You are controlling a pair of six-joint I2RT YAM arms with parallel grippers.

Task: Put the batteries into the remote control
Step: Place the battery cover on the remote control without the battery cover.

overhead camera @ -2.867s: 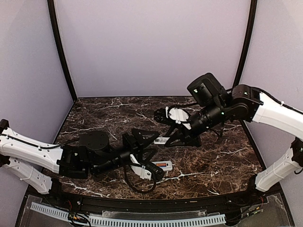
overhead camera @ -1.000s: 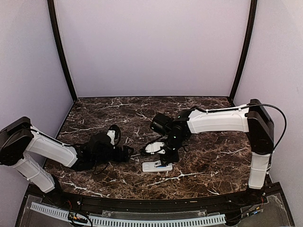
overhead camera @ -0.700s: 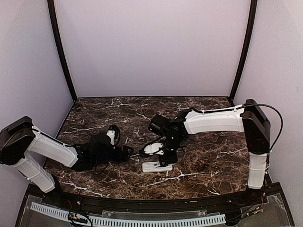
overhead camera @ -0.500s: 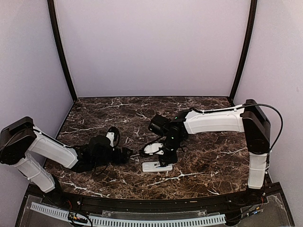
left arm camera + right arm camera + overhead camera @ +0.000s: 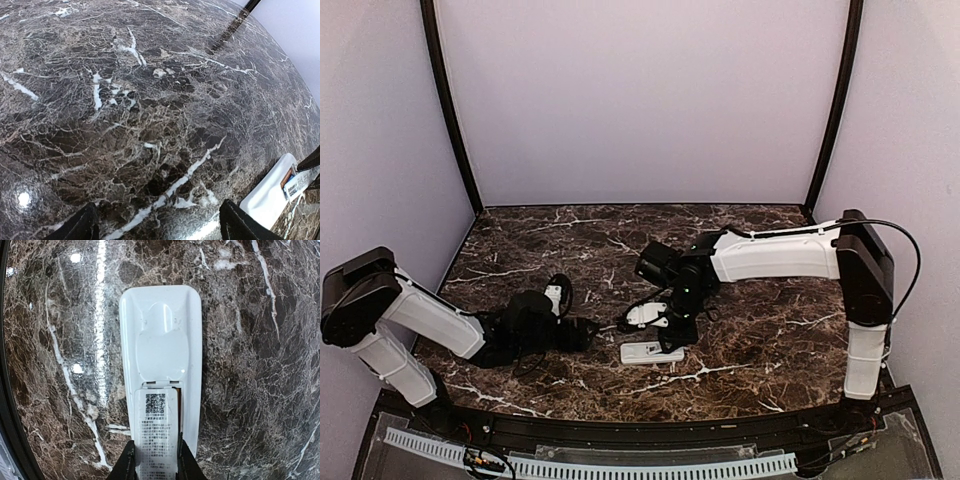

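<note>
The white remote control (image 5: 160, 335) lies back face up on the marble table, also in the top view (image 5: 642, 353). My right gripper (image 5: 156, 466) is shut on the small flat white cover piece (image 5: 156, 430) with a QR label, holding it over the battery bay. The batteries are almost hidden under it. Only a thin orange-brown sliver (image 5: 180, 392) shows at the cover's right edge. My left gripper (image 5: 157, 227) is open and empty, low over the table left of the remote, whose corner (image 5: 270, 195) shows in the left wrist view. In the top view the right gripper (image 5: 670, 338) is at the remote and the left gripper (image 5: 588, 333) is apart from it.
The dark marble table (image 5: 760, 330) is walled by pale panels at the back and sides. A black rail (image 5: 620, 425) runs along the near edge. The right arm (image 5: 770, 255) reaches across the table's middle right.
Both arms have come down from high over the table to low on it. In the last second the left gripper has drawn back a little to the left. The cover now hides the orange batteries.
</note>
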